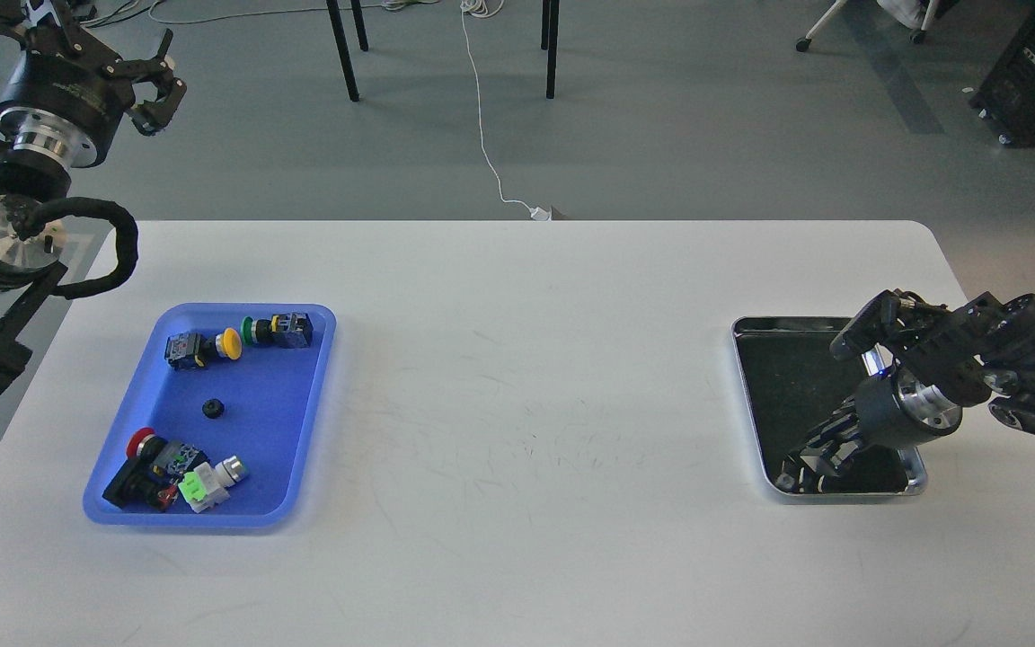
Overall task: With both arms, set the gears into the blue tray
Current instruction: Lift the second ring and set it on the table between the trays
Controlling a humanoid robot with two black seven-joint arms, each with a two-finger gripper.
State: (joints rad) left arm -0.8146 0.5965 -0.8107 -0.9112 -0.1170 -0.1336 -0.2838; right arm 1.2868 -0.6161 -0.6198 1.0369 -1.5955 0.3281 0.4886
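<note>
The blue tray lies on the left of the white table. One small black gear rests near its middle, among colourful push-button switches. My left gripper is raised high at the far left, beyond the table's back edge, open with nothing between its fingers. My right gripper points down into the near end of the steel tray on the right. Its dark fingers blend with the black lining, so I cannot tell whether they hold anything. No other gear shows.
Yellow and green capped switches lie at the tray's far end, with a red one and a white-green one at its near end. Chair legs and a white cable stand on the floor behind the table.
</note>
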